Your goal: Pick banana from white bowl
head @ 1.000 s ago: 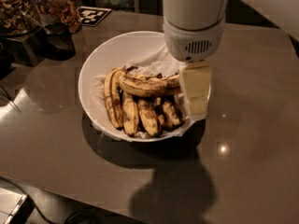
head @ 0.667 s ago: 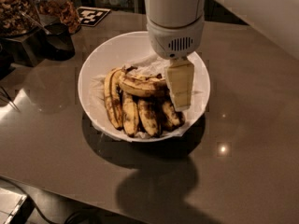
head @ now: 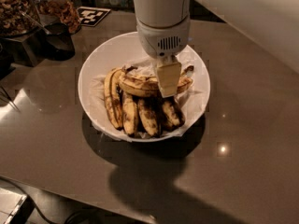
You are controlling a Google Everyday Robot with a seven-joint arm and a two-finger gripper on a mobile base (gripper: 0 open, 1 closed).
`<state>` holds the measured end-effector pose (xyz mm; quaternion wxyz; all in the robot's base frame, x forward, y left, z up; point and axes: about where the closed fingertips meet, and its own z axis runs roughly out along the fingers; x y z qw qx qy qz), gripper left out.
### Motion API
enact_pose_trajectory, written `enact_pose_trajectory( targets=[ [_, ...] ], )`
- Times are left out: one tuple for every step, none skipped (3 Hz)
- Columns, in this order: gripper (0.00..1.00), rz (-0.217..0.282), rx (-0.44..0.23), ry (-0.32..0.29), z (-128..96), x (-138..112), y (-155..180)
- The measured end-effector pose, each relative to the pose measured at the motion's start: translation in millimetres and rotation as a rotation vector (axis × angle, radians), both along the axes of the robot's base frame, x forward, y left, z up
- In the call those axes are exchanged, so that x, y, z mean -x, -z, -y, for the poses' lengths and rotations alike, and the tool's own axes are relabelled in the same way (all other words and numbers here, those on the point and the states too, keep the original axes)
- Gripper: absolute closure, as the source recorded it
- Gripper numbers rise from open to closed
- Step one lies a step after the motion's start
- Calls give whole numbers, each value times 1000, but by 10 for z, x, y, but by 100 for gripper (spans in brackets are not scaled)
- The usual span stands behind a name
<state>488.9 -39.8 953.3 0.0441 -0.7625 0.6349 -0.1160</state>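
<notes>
The white bowl [head: 99,59] sits on the dark table, lined with crumpled white paper and holding several overripe bananas. The banana [head: 140,84], long, curved and yellow with brown streaks, lies crosswise on top of the shorter black-blotched ones, its dark tip at the right. My gripper [head: 167,85] hangs from the white arm straight above the bowl, its cream finger [head: 168,78] down in front of the banana's right half. Whether it touches the banana is unclear.
Jars of nuts and snacks [head: 51,8] and a dark container [head: 58,41] stand at the back left. A black-and-white marker tag [head: 91,15] lies behind the bowl. The table's front edge [head: 70,197] runs along the lower left.
The arm has moved left, from the bowl's right rim to over the banana at the bowl's middle.
</notes>
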Motion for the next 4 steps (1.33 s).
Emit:
enact_pose_trajectory(
  targets=[
    [48,-41,-2,-7,-25,-69,161],
    [49,-94,4,-16,-33,-134,396],
    [67,-99,8,-17,-33,-146,409],
    [92,-99,8,-17,-33,-147,408]
  ],
)
